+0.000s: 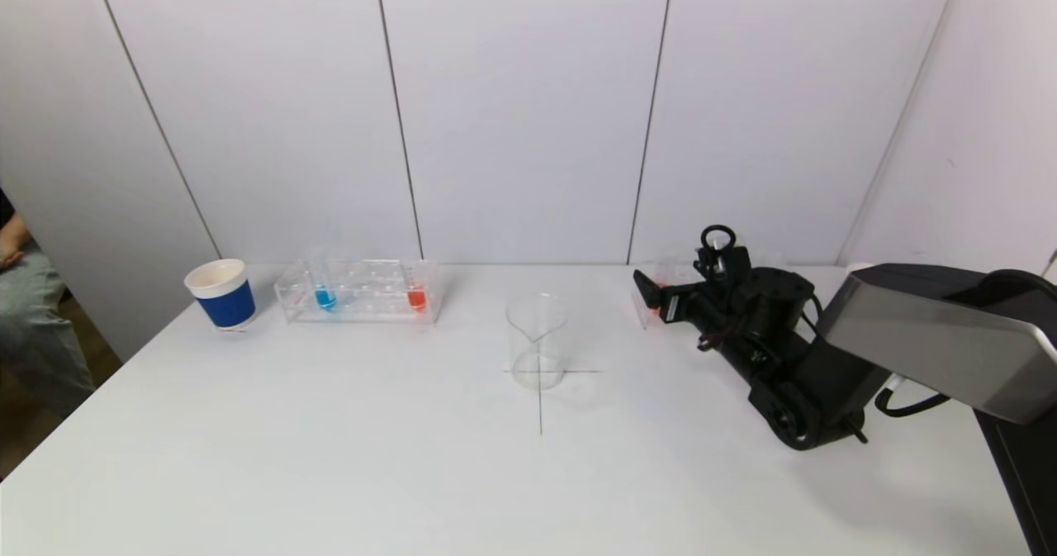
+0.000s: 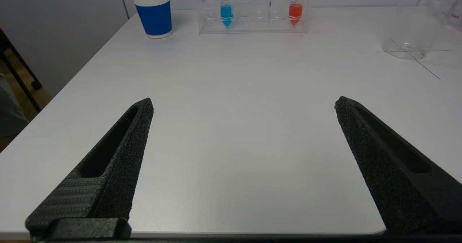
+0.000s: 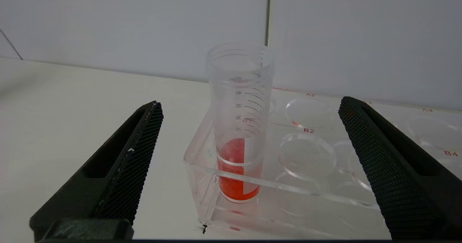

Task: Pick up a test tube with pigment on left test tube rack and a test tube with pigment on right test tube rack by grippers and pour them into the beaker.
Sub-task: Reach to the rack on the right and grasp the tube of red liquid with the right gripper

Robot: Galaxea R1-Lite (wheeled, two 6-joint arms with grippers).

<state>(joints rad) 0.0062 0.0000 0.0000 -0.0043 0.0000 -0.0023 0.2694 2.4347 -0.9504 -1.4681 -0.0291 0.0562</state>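
**Right gripper at the right rack, jaws wide**

The white table (image 1: pixel 330 473) carries everything. Along its far edge, toward the left corner, stands the left test tube rack (image 1: pixel 361 292) with a blue tube (image 1: pixel 324 290) and a red tube (image 1: pixel 416 290); a blue paper cup (image 1: pixel 221 293) sits just beside it. The empty beaker (image 1: pixel 537 339) stands mid-table. Near the far right, the right gripper (image 3: pixel 249 107) is spread open in front of the red-filled tube (image 3: pixel 239 127) in the right test tube rack (image 3: pixel 325 185), not touching it. The left gripper (image 2: pixel 243 104) hangs open over the near edge.
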